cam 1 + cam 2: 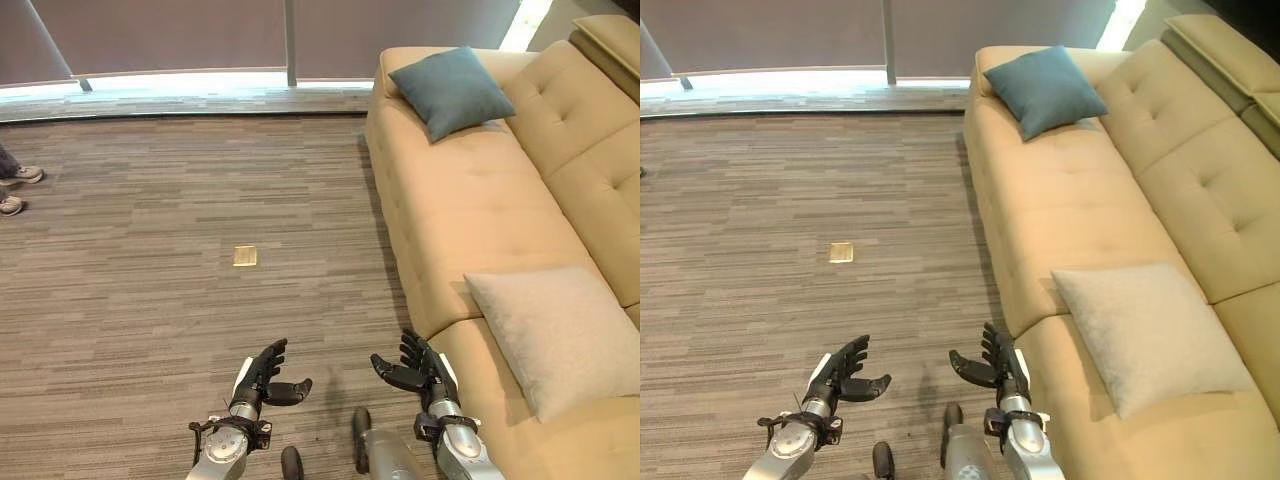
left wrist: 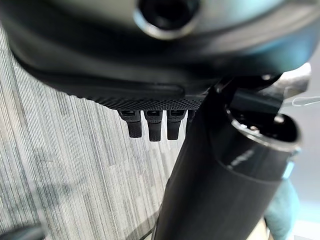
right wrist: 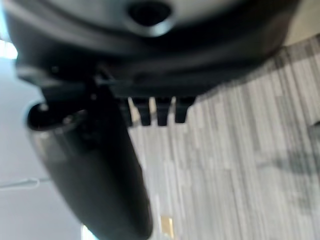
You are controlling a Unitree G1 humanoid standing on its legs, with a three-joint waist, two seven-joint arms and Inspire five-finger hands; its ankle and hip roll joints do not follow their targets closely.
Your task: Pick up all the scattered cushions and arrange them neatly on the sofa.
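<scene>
Beige sofa (image 1: 470, 200) already carries the blue cushion (image 1: 452, 90) and the cream cushion (image 1: 560, 335); my left hand (image 1: 262, 378) and right hand (image 1: 418, 368) hang empty, fingers relaxed apart. Next I must search for others.

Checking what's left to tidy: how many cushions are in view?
2, both on the sofa: a blue cushion at its far end, a beige cushion on the near seat.

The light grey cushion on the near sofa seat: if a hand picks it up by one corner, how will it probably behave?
The light grey cushion looks soft and plump, so it would probably sag and fold, not stay flat. It seems light for its size. Its woven cover looks matte, so likely not slippery. It lies flat on the sofa, unlikely to roll.
</scene>
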